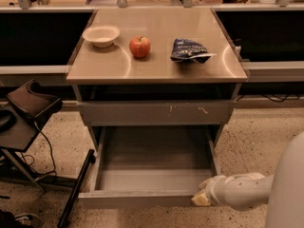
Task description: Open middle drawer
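The middle drawer (137, 199) stands pulled well out of the bench (156, 68) toward 6 o'clock, its bare interior in plain sight, so the opening looks essentially done. The pincer (201, 199) sits at 5 o'clock, against the right end of the drawer's front panel (whether it grips the panel or merely rests there, I cannot tell). At most, letting go and backing away remain. The scratched front (156, 113) above is shut.

No readable text, snack bag (190, 50) print illegible, hand (202, 198) at front corner of middle drawer (137, 198)
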Controlling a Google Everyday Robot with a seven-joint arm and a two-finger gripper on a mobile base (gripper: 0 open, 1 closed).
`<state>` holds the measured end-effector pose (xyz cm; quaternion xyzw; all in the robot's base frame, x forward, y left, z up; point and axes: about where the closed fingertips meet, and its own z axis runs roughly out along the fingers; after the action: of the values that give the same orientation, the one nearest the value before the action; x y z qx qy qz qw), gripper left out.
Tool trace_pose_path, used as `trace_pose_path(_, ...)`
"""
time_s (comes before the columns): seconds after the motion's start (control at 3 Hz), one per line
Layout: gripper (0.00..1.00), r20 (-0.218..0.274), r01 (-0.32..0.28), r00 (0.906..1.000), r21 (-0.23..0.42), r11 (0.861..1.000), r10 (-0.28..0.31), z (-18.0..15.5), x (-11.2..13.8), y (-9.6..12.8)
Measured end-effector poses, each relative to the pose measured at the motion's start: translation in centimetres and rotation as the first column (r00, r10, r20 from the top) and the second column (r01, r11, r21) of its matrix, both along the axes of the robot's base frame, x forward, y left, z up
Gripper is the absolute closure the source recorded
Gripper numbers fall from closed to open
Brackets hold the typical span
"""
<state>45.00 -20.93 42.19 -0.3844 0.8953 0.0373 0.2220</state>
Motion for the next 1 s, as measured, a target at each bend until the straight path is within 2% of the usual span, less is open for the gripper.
trace_pose_path(0.33,1.0,0.008,0.025,0.9997,-0.001,1.0,-0.025,0.58,-0.12,-0.61)
trace_pose_path(0.67,0.99,0.008,0.025,0.9997,-0.001,1.0,-0.025,0.69,-0.16,-0.56)
trace_pose_path(1.0,0.8,0.008,0.025,0.9997,-0.001,1.0,-0.025,0.69,-0.16,-0.55)
